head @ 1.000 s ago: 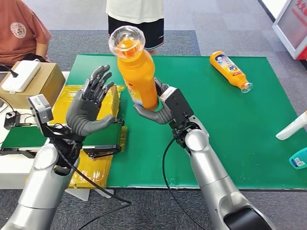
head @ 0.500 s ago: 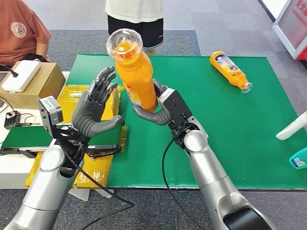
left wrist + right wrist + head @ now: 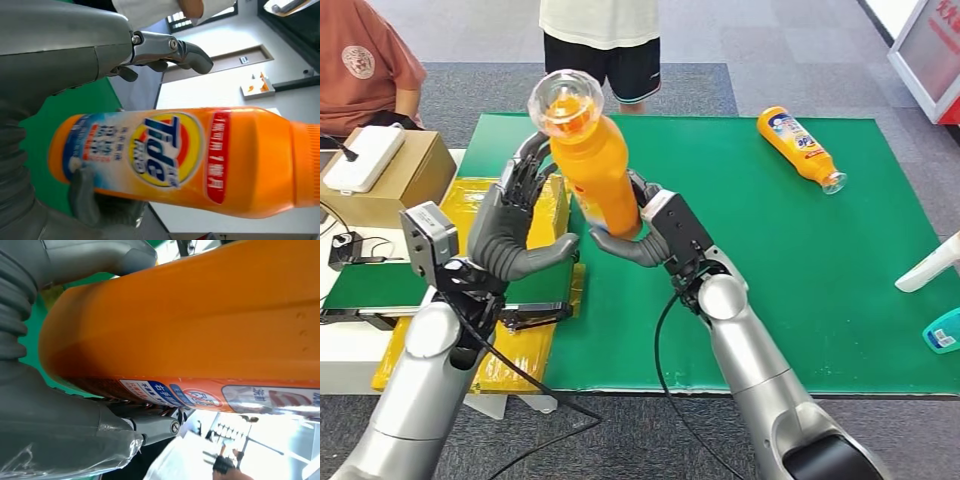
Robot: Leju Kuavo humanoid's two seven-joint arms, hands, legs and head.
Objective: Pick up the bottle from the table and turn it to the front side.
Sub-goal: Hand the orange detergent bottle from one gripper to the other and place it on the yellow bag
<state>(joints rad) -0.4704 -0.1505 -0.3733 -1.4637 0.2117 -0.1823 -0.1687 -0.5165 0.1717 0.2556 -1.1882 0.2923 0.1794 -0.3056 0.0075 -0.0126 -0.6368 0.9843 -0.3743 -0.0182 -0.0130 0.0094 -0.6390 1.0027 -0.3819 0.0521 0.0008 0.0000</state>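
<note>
Leftward has tilted the bottle (image 3: pixel 593 165) gripped by right hand (image 3: pixel 641 235), nearing spread left hand (image 3: pixel 512 225)

"Tide" in blue on the yellow-and-red roundel of the orange bottle (image 3: pixel 181 160), other label print unreadable

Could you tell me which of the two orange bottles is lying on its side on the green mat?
The far bottle near the mat's back right corner lies flat and untouched. The other bottle is held up off the mat in the right hand.
</note>
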